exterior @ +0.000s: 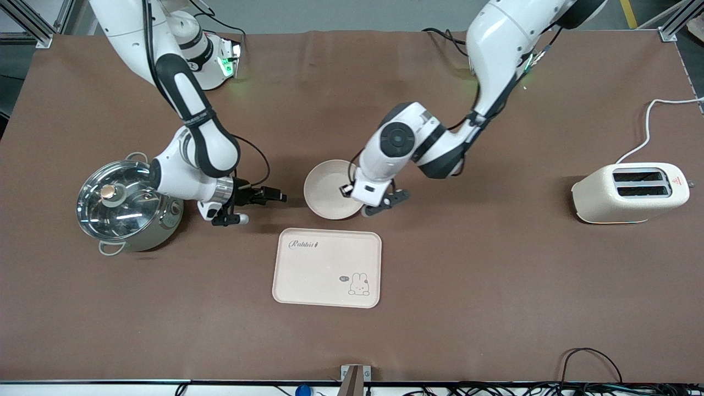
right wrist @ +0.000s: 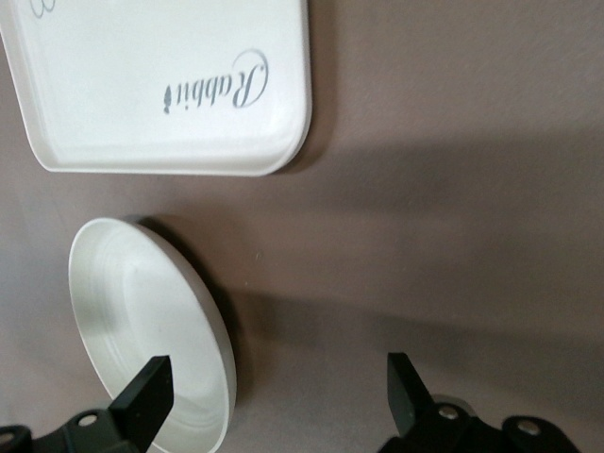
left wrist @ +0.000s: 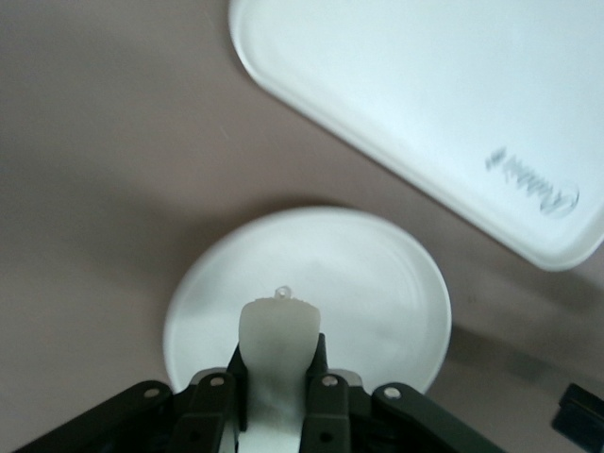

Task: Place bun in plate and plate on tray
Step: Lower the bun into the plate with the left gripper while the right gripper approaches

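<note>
My left gripper (exterior: 360, 204) hangs over the round cream plate (exterior: 327, 190), at the side toward the left arm's end of the table. In the left wrist view it (left wrist: 278, 354) is shut on the small pale bun (left wrist: 278, 326), which sticks out past the fingertips above the plate (left wrist: 377, 283). The rectangular tray (exterior: 327, 267) with "Rabbit" lettering lies nearer to the front camera than the plate, bare. My right gripper (exterior: 235, 213) moves low between the plate and a steel pot. Its jaws (right wrist: 278, 392) stand open on nothing, with the plate (right wrist: 142, 311) and tray (right wrist: 160, 85) in its view.
A steel pot with a glass lid (exterior: 124, 201) stands beside the right gripper toward the right arm's end of the table. A cream toaster (exterior: 630, 192) with a white cable sits toward the left arm's end. Brown cloth covers the table.
</note>
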Robot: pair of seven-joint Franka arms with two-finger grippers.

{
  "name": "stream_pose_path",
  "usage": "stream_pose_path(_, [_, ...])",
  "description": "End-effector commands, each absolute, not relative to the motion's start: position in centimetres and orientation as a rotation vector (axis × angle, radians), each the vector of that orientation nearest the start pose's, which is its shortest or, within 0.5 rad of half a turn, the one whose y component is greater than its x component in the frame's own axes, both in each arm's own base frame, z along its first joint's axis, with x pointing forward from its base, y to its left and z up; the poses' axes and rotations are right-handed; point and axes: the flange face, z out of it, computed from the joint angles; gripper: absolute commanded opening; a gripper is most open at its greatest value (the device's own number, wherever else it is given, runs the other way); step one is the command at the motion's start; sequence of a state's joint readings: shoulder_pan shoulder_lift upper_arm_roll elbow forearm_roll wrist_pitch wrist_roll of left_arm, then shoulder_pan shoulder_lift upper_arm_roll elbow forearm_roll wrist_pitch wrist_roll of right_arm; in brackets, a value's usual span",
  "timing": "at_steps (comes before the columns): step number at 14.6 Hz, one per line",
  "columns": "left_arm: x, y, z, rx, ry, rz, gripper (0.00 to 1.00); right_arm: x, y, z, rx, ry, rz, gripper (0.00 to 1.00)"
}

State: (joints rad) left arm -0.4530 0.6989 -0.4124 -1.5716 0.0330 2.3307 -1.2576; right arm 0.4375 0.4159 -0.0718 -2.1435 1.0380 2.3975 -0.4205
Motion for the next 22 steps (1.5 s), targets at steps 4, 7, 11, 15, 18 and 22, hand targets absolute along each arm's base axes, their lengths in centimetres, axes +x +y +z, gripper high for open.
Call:
stream_pose_path(4, [48.8, -54.2, 21.8, -3.216, -0.823, 0.142, 0.33, 47.7, 23.1, 20.6, -2.520, 0.140, 0.080, 0.97])
stream_pose_path(7, [49.1, -54.4, 21.6, -3.241, -0.881, 0.117, 0.98, 46.7, 25.6, 20.3, -2.536, 0.156, 0.037, 0.83])
stream_pose_path(11, [50.2, -54.3, 25.9, -3.258, -0.968, 0.064, 1.00, 46.7, 26.0, 19.7, -2.541, 0.162, 0.037, 0.64])
stream_pose_path(15, [54.7, -49.3, 33.7, -3.199, -0.982, -0.059, 1.00, 46.8, 26.4, 18.8, -2.551, 0.163, 0.045, 0.58])
stream_pose_path(18, [58.0, -43.1, 38.1, -3.127, -0.774, -0.179, 1.00, 46.4, 27.3, 17.5, -2.558, 0.182, 0.051, 0.56])
stream_pose_path(22, [61.9, -32.2, 45.4, -3.083, -0.615, -0.197, 1.00, 46.2, 28.2, 16.4, -2.563, 0.178, 0.069, 0.51])
